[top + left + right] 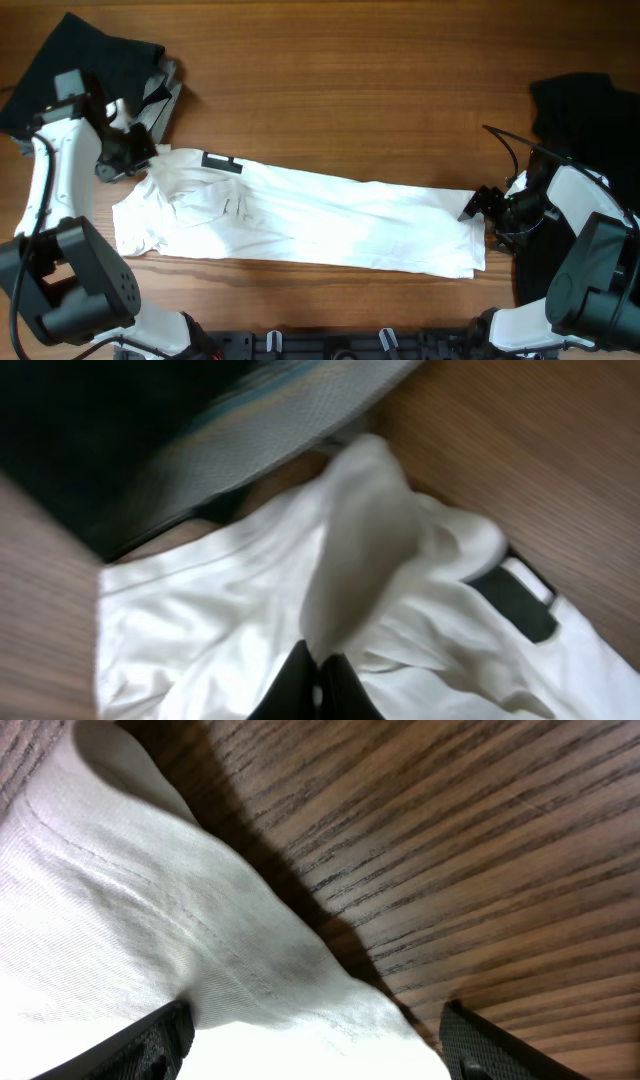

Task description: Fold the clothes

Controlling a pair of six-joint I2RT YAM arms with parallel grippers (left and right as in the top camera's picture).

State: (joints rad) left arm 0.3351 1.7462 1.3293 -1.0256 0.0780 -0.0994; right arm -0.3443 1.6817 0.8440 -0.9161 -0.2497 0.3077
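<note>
- Jaws of the left gripper (318,685) are pressed together on a raised fold of the white T-shirt (330,215), at the shirt's far left corner; the pinched cloth stands up in a soft ridge above the rest.
- Jaws of the right gripper (325,1040) are spread wide, one of the fingers (160,1040) on each side of the shirt's right end, whose hem corner lies between them and casts a shadow on the wood.
- Along the near edge of the table (350,80), a narrow strip of bare wood runs beside the shirt's long side.
- Bare wood shows across the far middle, between the piles at either side.
- At the far left corner lies a black garment (70,50) with a grey garment (160,95) beside it, just beyond the left gripper and close to the shirt's corner.
- Against the right edge sits a dark pile (585,105), near the right arm but apart from the shirt.
- Brown wood grain covers the tabletop; nothing of the room beyond it can be made out.
- Folded into a long band, the shirt lies left to right, slightly slanted: its left end sits farther from the near edge, its right end closer.
- Its black bar print (222,161) is on the far side near the left end, where a sleeve spreads wider.
</note>
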